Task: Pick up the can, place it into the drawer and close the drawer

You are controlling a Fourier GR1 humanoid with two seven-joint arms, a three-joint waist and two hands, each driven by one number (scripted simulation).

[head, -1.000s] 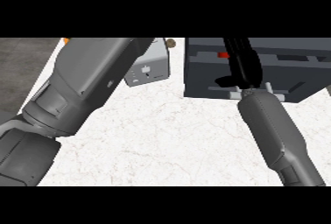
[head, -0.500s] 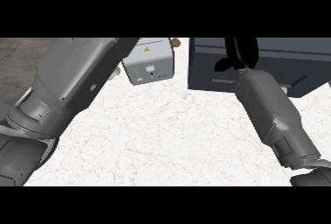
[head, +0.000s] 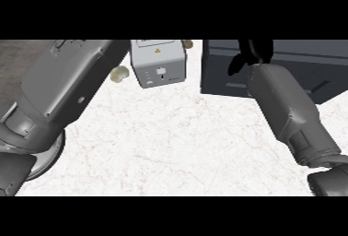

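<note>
A white marbled tabletop (head: pixel 170 152) fills most of the head view, with a darker grey floor or surface showing at the far left edge. Nearest the viewer, two grey forearms rise from the lower edge: the left forearm (head: pixel 58 97) is broad and slants up toward the right, and its hand is out of view, so nothing can be said of its fingers. The right forearm (head: pixel 289 110) runs up the right side to the right hand (head: pixel 250 55), black, over the front of the dark drawer unit (head: pixel 299 60). Its fingers point away from the viewer and seem drawn close together against the drawer, but whether they curl round anything cannot be told.

Farther back, between the arms, stands a small light-grey appliance (head: pixel 158 62) with a warning label on top, and a small beige thing (head: pixel 120 73) lies just beside it at its left.

The can shows nowhere in this view; it may be inside the drawer or hidden by the right hand, which cannot be settled. The drawer front looks nearly flush, so the closing step seems to be in hand or done. A can would likely be stiff, light and smooth-sided, best taken round its middle with fingers opposite the thumb.
</note>
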